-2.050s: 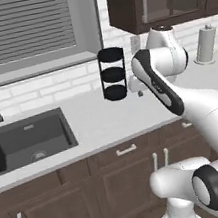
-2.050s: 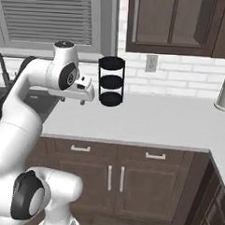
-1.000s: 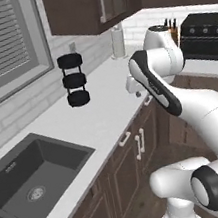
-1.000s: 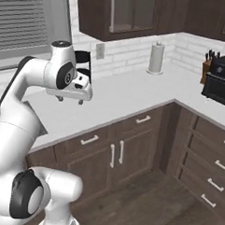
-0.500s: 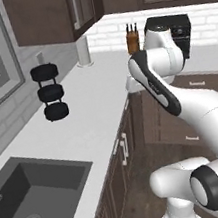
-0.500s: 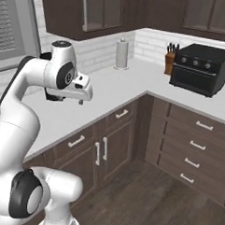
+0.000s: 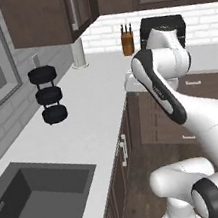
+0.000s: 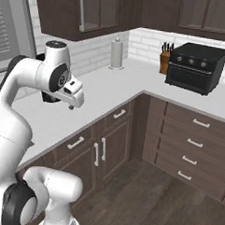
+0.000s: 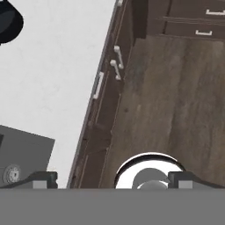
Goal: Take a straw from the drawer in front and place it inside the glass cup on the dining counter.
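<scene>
Hand view: gripper spread wide, holding nothing, carried tucked above the wooden floor beside the white sink counter, presumably for transit; straw unretrieved.

Glossy white rounded arm segments with dark grey joint discs; end effector apparently white.

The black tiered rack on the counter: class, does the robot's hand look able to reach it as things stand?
Probably yes. The open hand hovers near the white counter edge, and bare countertop lies between it and the rack.
</scene>
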{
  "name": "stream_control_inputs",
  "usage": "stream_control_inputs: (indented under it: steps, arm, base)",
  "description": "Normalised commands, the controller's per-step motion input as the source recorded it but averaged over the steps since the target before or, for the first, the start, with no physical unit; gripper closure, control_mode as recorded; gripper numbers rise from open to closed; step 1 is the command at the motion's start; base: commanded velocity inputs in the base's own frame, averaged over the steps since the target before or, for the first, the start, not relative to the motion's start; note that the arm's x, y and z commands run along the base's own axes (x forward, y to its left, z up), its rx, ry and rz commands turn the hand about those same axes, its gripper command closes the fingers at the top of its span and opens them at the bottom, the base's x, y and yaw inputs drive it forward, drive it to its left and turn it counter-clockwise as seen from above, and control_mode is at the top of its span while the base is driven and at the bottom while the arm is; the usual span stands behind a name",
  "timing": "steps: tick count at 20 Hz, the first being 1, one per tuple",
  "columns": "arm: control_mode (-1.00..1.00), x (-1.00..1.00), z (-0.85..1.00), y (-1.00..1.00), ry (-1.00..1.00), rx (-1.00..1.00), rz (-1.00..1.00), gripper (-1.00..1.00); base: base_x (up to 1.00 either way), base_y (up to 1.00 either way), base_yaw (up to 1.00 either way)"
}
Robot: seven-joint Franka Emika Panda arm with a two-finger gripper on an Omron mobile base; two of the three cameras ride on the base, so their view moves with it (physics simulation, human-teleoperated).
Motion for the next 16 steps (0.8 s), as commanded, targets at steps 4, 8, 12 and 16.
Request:
stream_control_inputs:
  steps: [4,8,12,16]
  arm:
    - [-1.0,-0.75,0.02,-0.72,0.0,0.39,-0.15,-1.0]
    - [-1.0,-0.12,-0.1,-0.95,0.0,0.52,-0.02,-1.0]
    - [-1.0,0.24,-0.46,-0.67,0.0,0.49,0.0,-1.0]
    - [-1.0,0.39,-0.66,-0.36,-0.05,0.39,0.0,-1.0]
  base:
    - [0.0,0.0,0.0]
    - [0.0,0.0,0.0]
    - [0.0,0.0,0.0]
    - [0.0,0.0,0.0]
